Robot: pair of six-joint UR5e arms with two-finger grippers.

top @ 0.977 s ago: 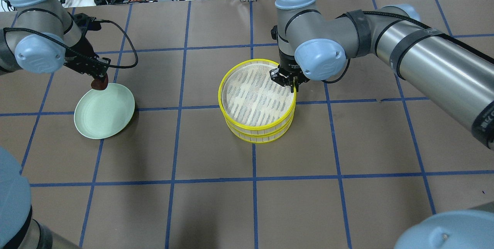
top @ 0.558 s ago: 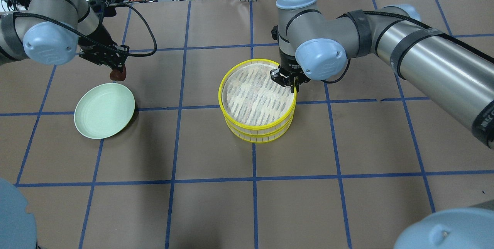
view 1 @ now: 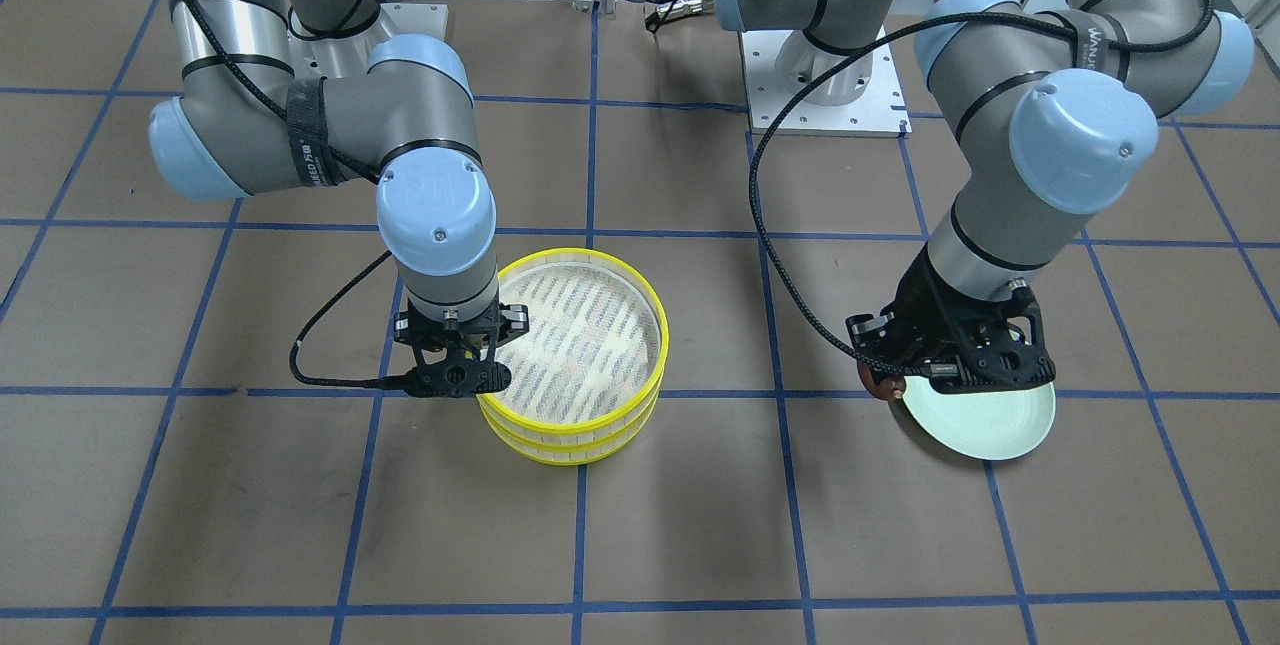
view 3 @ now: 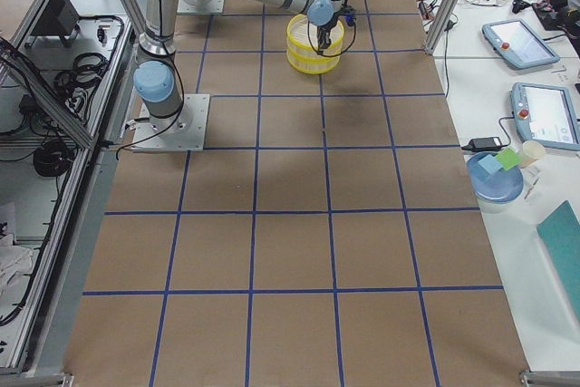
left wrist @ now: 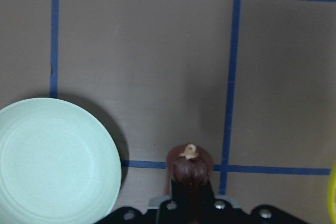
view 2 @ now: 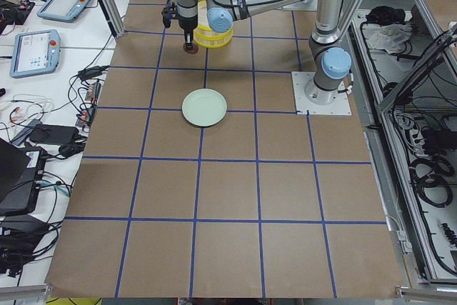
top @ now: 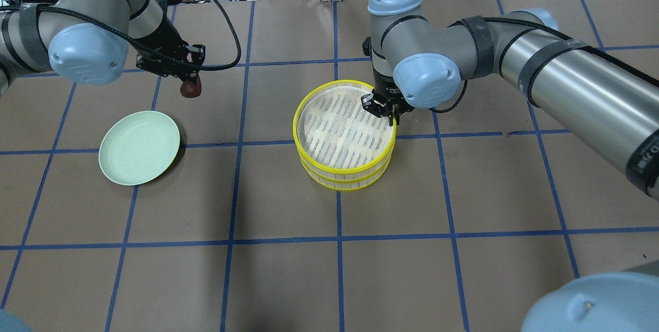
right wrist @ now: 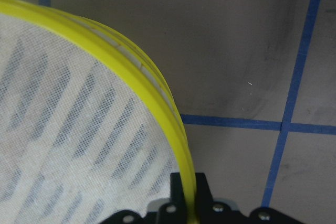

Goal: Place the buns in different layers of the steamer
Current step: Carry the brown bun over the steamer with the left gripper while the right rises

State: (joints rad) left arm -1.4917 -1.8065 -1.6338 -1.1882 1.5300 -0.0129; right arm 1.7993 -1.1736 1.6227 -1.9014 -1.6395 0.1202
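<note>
Now we see the left gripper (top: 188, 79) up over the table (top: 288, 280). Its jaws are squeezed tight on the brown bun (top: 190, 88). The bun is dark red-brown and small. It hangs from the tips of the jaws, with one end poking out below them. In the left wrist view we look right down on the bun (left wrist: 189, 168), and under it is brown table with a blue line. The green plate (top: 139, 147) is near the bun, a bit to one side, but the bun is not over it. The bun is well apart from the steamer (top: 295, 127).

The steamer stands near the middle of the table. It has two round layers with yellow rims, and the top layer sits on the bottom one. We can see the white net floor of the top layer.

The right gripper (top: 387, 114) is at the edge of the steamer, on the side away from the plate. Its jaws pinch the yellow rim of the top layer. In the right wrist view the rim of the steamer (right wrist: 131, 59) runs straight in between the two fingers, one finger inside the ring and one outside.

From the front we see the right gripper (view 1: 455, 377) touching the steamer (view 1: 655, 320), and the left gripper (view 1: 905, 375) holding the bun (view 1: 878, 386) by the plate (view 1: 990, 430).
</note>
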